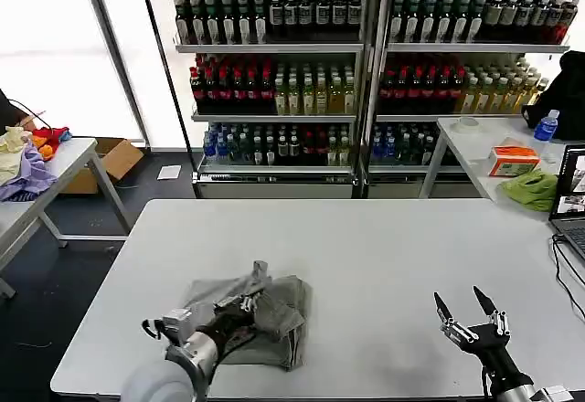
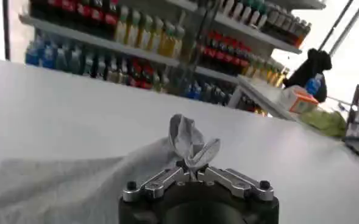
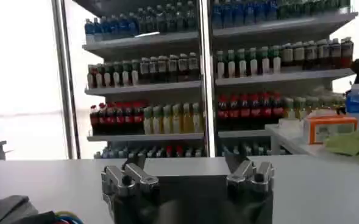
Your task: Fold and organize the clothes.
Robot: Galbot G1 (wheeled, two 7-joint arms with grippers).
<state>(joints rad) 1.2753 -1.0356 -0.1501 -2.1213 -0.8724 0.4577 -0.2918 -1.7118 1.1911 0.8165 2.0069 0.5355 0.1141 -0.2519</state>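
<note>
While the left claw (image 1: pixel 245 305) is pinched shut on a raised tuft of the grey shirt (image 1: pixel 274 315), the job stands in the folding step: the garment lies as a rumpled, partly doubled bundle on the white tabletop (image 1: pixel 366 256), at about seven o'clock from the tabletop's middle in the head view and close to the near edge. In the left wrist view the left claw (image 2: pixel 194 170) has its two fingers drawn together, and a peak of cloth (image 2: pixel 190 141) stands up out of them, with the rest of the shirt spreading away flat toward the wrist.

At about five o'clock in the head view, the right claw (image 1: pixel 468 313) hovers over bare tabletop, well apart from the shirt, with its dark fingers spread wide and nothing between them. The right wrist view shows the right claw (image 3: pixel 188 176) likewise open and empty, facing the drinks shelves (image 3: pixel 228 79).

Judged from the bundle's shape, the fold looks unfinished: edges are uneven and a flap rises at the far side. The next move probably calls for carrying the pinched tuft across the body of the shirt and laying it down flat before letting go, low enough that the cloth does not drag the whole bundle along. The right claw may be needed to pin the other side.
</note>
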